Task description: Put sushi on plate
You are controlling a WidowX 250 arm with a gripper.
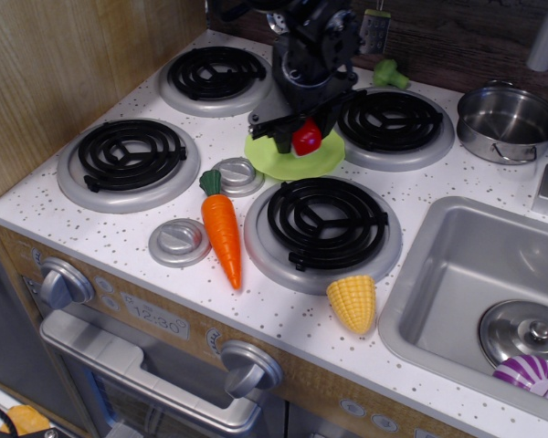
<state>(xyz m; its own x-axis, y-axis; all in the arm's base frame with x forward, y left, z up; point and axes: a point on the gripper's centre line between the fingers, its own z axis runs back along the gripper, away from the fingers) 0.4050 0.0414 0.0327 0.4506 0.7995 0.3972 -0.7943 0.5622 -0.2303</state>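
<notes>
The red sushi (306, 137) is between the fingers of my black gripper (300, 134), low over the light-green plate (297, 162). The plate lies in the middle of the stove top between the burners. The gripper and arm cover most of the plate's far half. I cannot tell whether the sushi touches the plate. The gripper is opening around the sushi.
An orange carrot (222, 228) lies left of the front burner (321, 225), yellow corn (353, 302) at the front edge. A steel pot (509, 121) stands back right, a sink (479, 274) at right. Small grey discs (179, 241) sit near the carrot. The cabbage is hidden behind the arm.
</notes>
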